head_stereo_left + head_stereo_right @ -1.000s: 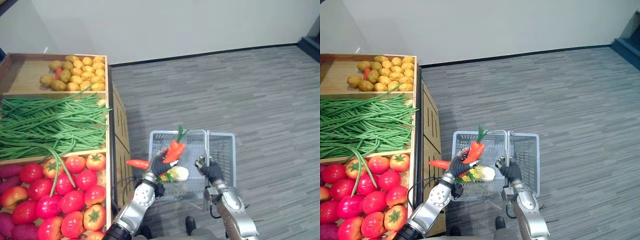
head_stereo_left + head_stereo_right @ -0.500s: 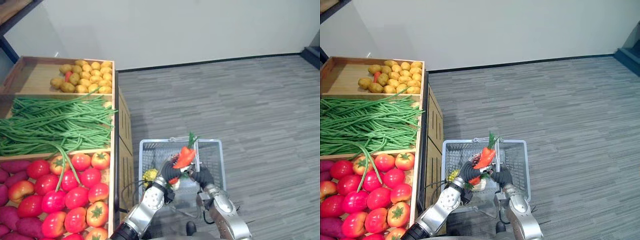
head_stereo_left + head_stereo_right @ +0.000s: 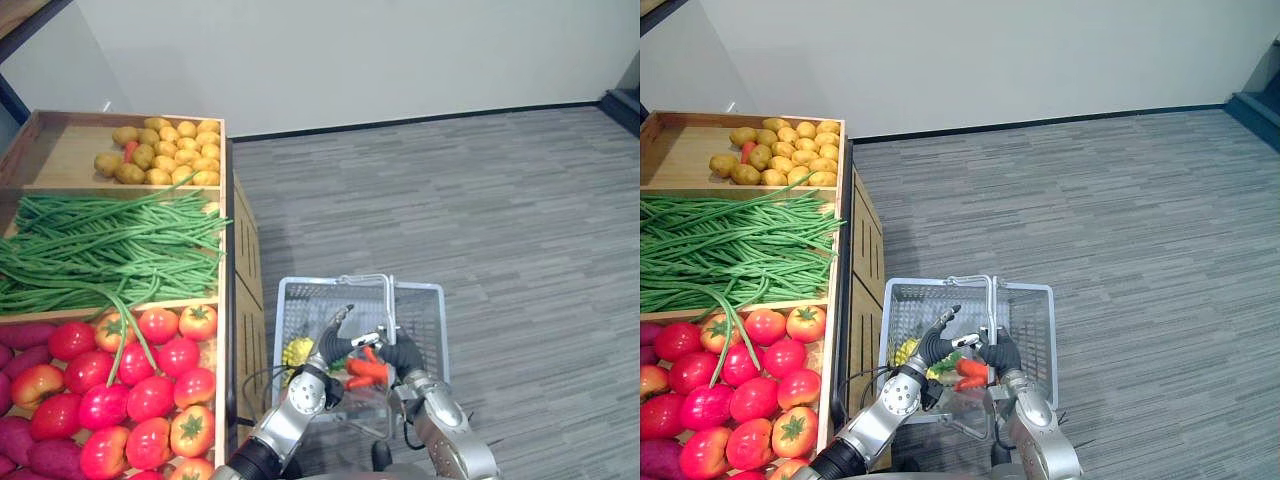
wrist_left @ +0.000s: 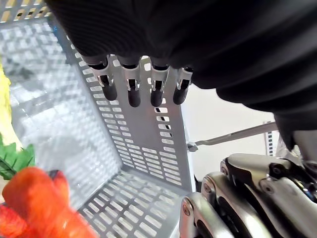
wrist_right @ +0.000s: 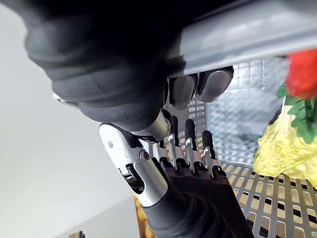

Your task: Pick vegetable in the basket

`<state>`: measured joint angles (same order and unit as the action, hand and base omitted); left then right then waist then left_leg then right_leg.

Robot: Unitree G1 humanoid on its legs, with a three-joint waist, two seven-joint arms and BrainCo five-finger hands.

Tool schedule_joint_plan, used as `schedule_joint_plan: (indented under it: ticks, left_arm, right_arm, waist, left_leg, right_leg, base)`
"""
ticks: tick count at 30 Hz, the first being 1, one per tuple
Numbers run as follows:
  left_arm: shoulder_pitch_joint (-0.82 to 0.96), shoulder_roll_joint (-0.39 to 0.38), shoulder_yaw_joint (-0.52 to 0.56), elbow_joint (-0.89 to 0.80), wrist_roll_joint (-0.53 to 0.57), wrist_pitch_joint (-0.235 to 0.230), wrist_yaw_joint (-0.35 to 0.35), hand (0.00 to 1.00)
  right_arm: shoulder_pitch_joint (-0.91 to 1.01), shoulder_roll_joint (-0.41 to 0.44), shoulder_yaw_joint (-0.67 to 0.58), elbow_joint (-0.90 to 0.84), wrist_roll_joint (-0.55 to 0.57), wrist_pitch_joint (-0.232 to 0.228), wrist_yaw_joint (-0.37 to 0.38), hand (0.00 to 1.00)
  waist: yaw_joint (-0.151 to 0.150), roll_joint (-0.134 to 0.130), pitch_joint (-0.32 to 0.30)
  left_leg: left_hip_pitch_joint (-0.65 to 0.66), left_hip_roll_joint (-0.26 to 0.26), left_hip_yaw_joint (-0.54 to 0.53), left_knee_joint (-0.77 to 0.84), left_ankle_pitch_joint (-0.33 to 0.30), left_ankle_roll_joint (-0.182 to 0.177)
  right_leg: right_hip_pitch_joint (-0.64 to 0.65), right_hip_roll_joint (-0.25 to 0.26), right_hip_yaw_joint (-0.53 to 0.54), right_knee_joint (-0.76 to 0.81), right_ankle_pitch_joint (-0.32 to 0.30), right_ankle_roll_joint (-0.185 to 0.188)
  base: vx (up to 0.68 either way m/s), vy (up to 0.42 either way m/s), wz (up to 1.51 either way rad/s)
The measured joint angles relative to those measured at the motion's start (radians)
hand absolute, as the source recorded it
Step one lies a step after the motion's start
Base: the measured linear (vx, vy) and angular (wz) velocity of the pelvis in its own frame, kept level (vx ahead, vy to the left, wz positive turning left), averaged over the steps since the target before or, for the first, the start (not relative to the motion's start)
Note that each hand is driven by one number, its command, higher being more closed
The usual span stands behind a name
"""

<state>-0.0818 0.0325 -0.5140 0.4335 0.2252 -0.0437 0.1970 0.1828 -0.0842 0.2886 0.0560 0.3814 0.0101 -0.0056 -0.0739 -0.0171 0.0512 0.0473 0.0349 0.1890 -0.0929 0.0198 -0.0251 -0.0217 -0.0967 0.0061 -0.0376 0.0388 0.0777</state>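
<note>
Grips the handle (image 3: 389, 305) of the basket (image 3: 425, 300) in curled right hand (image 3: 402, 352) fingers (image 5: 183, 89), hovers the left hand (image 3: 330, 345) with straight, parted fingers (image 4: 132, 94) close by the carrot (image 3: 365, 369) lying inside the basket by its near edge.

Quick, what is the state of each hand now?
Left hand: open, holding nothing, over the basket.
Right hand: shut on the basket's handle.

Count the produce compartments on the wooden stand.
3: potatoes in the far one, green beans in the middle, tomatoes in the nearest. The stand runs off the picture's edge, so more may be hidden.
</note>
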Motion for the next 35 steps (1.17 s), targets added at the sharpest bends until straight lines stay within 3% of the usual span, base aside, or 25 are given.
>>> schedule_joint_plan:
  ticks: [4, 9, 13, 23, 31, 35]
  left_arm:
    - [0.003, 0.000, 0.007, -0.001, -0.020, 0.000, -0.001, 0.00]
    - [0.059, 0.012, 0.019, -0.099, -0.101, 0.002, -0.047, 0.00]
    - [0.158, 0.039, 0.097, -0.281, -0.239, -0.004, -0.133, 0.00]
    - [0.337, 0.082, 0.294, -0.518, -0.484, -0.014, -0.241, 0.00]
    - [0.439, 0.087, 0.488, -0.505, -0.488, -0.022, -0.260, 0.00]
    - [0.441, 0.085, 0.589, -0.399, -0.447, -0.028, -0.257, 0.00]
  right_arm:
    - [0.000, 0.002, -0.008, -0.002, -0.008, 0.000, 0.000, 1.00]
    - [0.000, 0.028, -0.070, -0.014, -0.121, 0.000, -0.013, 1.00]
    - [-0.006, 0.036, -0.188, -0.065, -0.216, 0.005, -0.017, 1.00]
    - [-0.012, 0.018, -0.432, -0.102, -0.299, 0.006, -0.038, 1.00]
    - [0.098, 0.017, -0.491, -0.099, -0.374, 0.006, -0.024, 1.00]
    - [0.136, 0.018, -0.493, -0.052, -0.392, 0.006, -0.010, 1.00]
  waist:
    - [0.001, 0.000, 0.000]
    - [0.002, 0.002, 0.002]
    - [0.008, 0.006, 0.005]
    - [0.032, 0.012, 0.009]
    - [0.036, 0.013, 0.008]
    - [0.042, 0.014, 0.007]
  left_leg:
    - [0.003, 0.000, -0.004, 0.000, 0.000, 0.000]
    - [0.011, 0.000, -0.012, 0.000, 0.000, 0.000]
    - [0.015, -0.002, -0.013, 0.000, -0.001, 0.000]
    - [0.021, -0.001, -0.023, 0.000, -0.001, 0.000]
    - [0.037, -0.001, -0.025, -0.002, -0.007, 0.001]
    - [0.037, -0.001, -0.032, -0.008, -0.014, -0.003]
  right_leg:
    - [0.004, 0.000, -0.002, 0.000, 0.000, 0.000]
    - [0.017, -0.001, -0.008, -0.002, 0.000, 0.000]
    - [0.022, -0.001, -0.010, -0.001, -0.001, 0.001]
    - [0.034, -0.002, -0.030, 0.000, -0.006, 0.004]
    - [0.057, -0.007, -0.052, 0.004, -0.019, 0.005]
    - [0.061, -0.009, -0.064, 0.018, -0.036, 0.007]
  base:
    - [0.00, 0.000, 0.01]
    - [0.00, -0.003, 0.04]
    - [-0.01, -0.003, 0.01]
    - [-0.01, -0.007, 0.03]
    - [-0.01, -0.006, 0.05]
    - [-0.03, -0.010, 0.08]
